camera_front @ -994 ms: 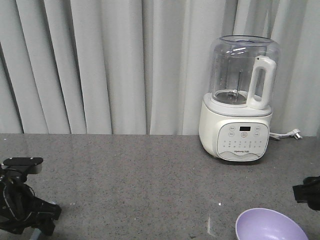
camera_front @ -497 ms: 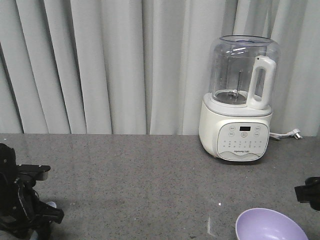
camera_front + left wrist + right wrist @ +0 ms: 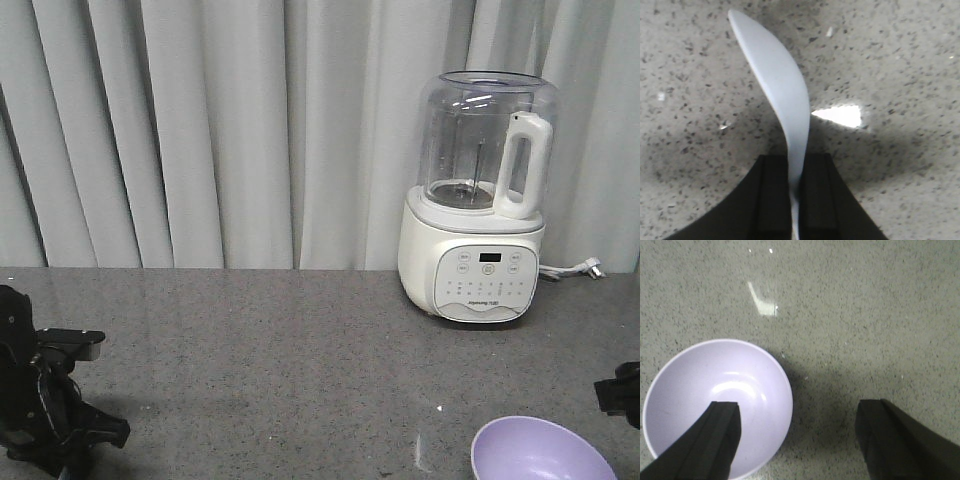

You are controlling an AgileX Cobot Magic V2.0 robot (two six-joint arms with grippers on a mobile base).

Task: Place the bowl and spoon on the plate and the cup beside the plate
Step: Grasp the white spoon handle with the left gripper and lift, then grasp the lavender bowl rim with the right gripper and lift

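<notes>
The spoon, smooth and curved, is pinched in the left pincer. The right pincer is spread, one finger over the round shiny bowl.

A blender stands at the table's right rear, before the curtain; the bowl sits in front of it, well apart from the spoon clamped in the left gripper at far left.
</notes>
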